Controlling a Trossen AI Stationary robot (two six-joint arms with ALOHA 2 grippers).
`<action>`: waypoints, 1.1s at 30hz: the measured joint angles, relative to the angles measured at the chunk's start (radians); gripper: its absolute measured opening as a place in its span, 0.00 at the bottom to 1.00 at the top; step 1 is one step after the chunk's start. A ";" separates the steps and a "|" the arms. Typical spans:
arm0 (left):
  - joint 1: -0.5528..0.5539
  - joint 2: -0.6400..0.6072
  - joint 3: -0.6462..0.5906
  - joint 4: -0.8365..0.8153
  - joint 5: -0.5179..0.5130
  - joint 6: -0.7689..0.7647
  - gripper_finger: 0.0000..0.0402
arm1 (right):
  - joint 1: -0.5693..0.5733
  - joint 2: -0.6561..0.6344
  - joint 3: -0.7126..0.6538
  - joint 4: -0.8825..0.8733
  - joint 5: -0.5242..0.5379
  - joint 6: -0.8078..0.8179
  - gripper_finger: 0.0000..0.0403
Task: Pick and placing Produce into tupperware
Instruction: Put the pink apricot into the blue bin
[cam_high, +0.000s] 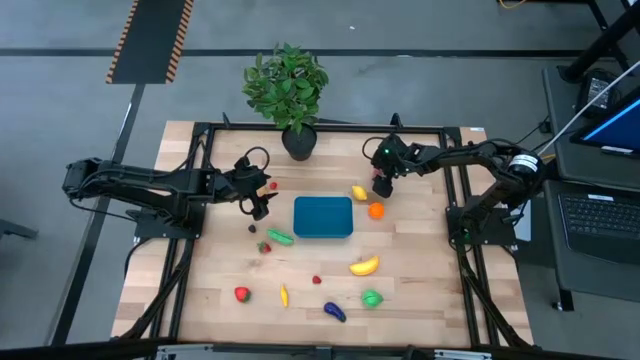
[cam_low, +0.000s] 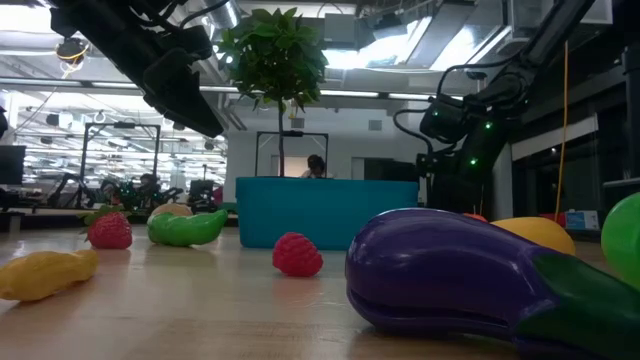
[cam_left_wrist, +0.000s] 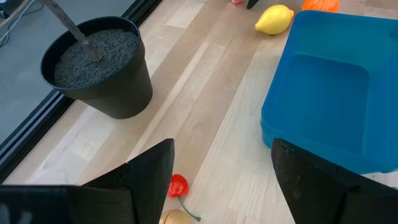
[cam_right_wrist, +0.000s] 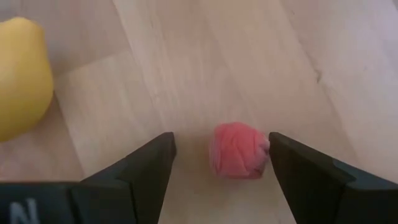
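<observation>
Teal plastic marks the middle of the table: the tupperware (cam_high: 323, 216) sits there empty, its long axis running left to right, with none of the produce in it yet.

On the left, the left gripper (cam_high: 261, 206) hangs just off the container's left side with its 2 fingers (cam_left_wrist: 147, 177) standing apart and nothing between them. In its wrist view a small red cherry (cam_left_wrist: 177, 186) lies on the wood just ahead of it, and the dark plant pot (cam_left_wrist: 98, 65) stands farther off towards the far edge. A green pepper (cam_high: 279, 237) lies just near of that gripper, beside the container's near-left corner.

To the right of the container, a yellow lemon (cam_high: 359, 193) and an orange (cam_high: 376, 210) lie close to its right side. The right gripper (cam_high: 381, 188) is poised directly above a small pink-red raspberry (cam_right_wrist: 239, 150), which lies on the wood squarely between its 2 parted fingers (cam_right_wrist: 147, 170), leaning towards 1 of them; they do not seem to be pressing on it. So the right arm is the better placed: its fruit is already lined up, and the container lies just left of it. The move probably calls for closing, lifting and a short carry left.
</observation>
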 joint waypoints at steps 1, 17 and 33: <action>0.000 0.000 0.000 0.000 0.000 0.000 0.65 | 0.000 -0.001 0.000 0.000 0.001 0.000 0.66; 0.000 0.000 0.000 0.000 0.000 0.000 0.65 | 0.001 -0.001 0.000 0.011 0.006 0.002 0.40; 0.000 0.000 0.000 0.000 0.000 0.000 0.65 | 0.000 0.000 0.019 -0.018 0.012 0.026 0.27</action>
